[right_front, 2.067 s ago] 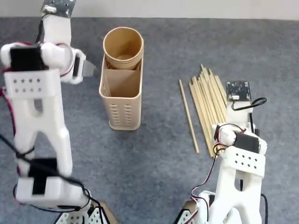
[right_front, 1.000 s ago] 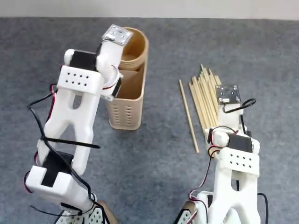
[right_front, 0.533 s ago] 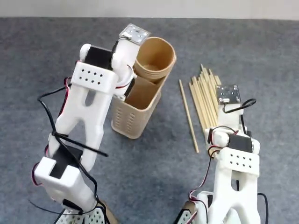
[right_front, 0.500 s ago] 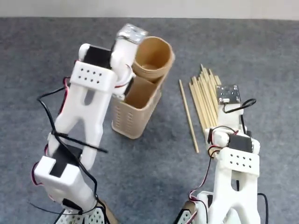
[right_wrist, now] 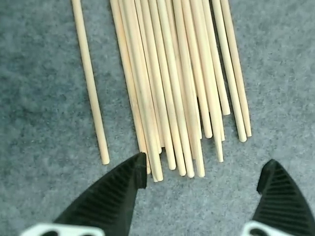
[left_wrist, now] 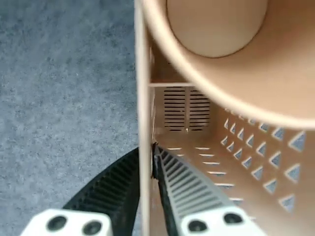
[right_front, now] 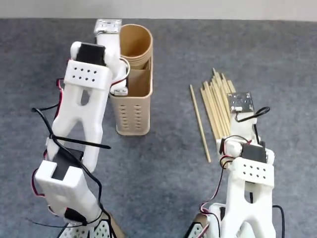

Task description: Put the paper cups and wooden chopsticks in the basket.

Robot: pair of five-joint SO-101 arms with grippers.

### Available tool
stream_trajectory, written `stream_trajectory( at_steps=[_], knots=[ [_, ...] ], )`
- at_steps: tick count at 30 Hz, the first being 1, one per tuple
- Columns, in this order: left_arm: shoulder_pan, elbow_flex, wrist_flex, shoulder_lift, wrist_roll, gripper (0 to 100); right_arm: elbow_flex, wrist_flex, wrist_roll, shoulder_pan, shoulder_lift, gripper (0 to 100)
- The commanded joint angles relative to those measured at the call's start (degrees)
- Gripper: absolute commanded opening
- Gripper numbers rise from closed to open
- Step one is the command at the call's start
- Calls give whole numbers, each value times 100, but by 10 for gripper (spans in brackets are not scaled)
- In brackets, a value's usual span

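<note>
Gripping the basket [right_front: 131, 109] wall with left hand [left_wrist: 153, 156], righting it from tilt; holding right hand [right_wrist: 205, 163] open above chopsticks [right_wrist: 179, 83].

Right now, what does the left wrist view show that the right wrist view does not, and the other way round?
Left wrist view: the left gripper shut on the wall of the basket, one finger inside and one outside, with a paper cup standing in the compartment beyond the divider. Right wrist view: the wooden chopsticks lying in a bundle on the table, a single chopstick lying apart beside them, and the right gripper open over their near ends. Both views share the grey table.
</note>
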Motion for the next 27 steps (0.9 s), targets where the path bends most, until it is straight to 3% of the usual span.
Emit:
stream_trajectory(
  at_steps=[1,5,12,20,27],
  knots=[
    [-110,-224,88,-189,149,4,-40,-57,70,-48,-127,351],
    [-84,-101,97,-180,123,36,-40,-57,79,-48,-127,351],
    [119,321,105,-444,-457,306,-48,-57,79,-48,-101,351],
    [92,303,105,-1613,-835,277,-66,-57,88,-48,-92,351],
    [-224,163,-44,-3108,-1785,277,-1042,-57,53,-4,-75,351]
  ],
)
